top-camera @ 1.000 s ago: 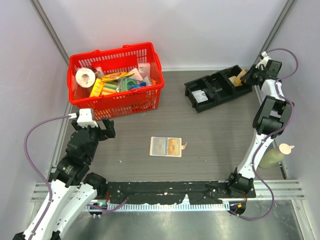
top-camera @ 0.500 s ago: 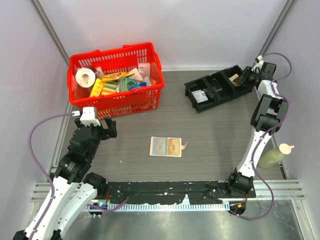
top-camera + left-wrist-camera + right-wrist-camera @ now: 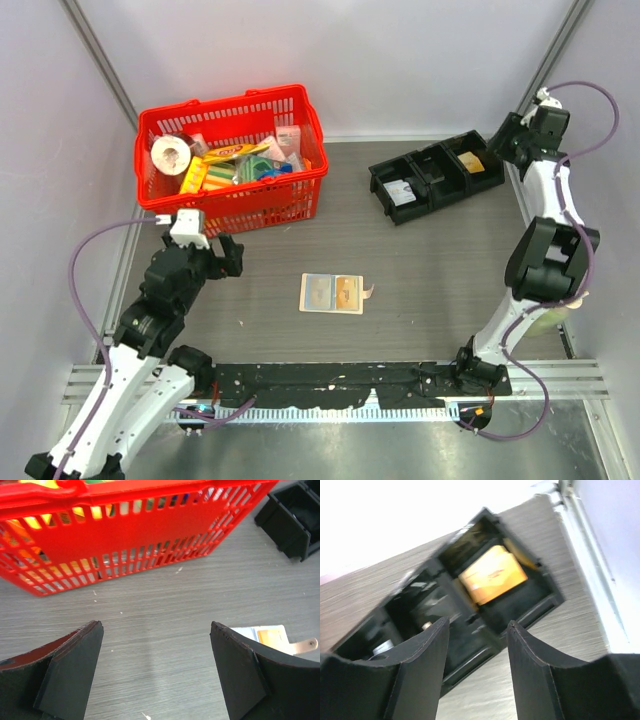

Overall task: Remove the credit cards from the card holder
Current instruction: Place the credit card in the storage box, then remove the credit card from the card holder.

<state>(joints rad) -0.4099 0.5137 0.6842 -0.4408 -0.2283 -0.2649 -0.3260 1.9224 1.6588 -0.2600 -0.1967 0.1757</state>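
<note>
Top external view: left gripper hung w/ jaws wide apart, nothing between them, the red basket just beyond its tips. Card holder lay open flat on the grey table, off to that gripper's right & well apart from it; an orange patch showed in one sleeve. Left wrist cam caught only the holder's corner & tab, low on the gripper's right side. Right gripper stood over the far end of the black tray, jaws apart & empty. Thru its wrist cam a yellow-orange credit card lay in the tray's end compartment, just beyond the fingertips, touching neither
</note>
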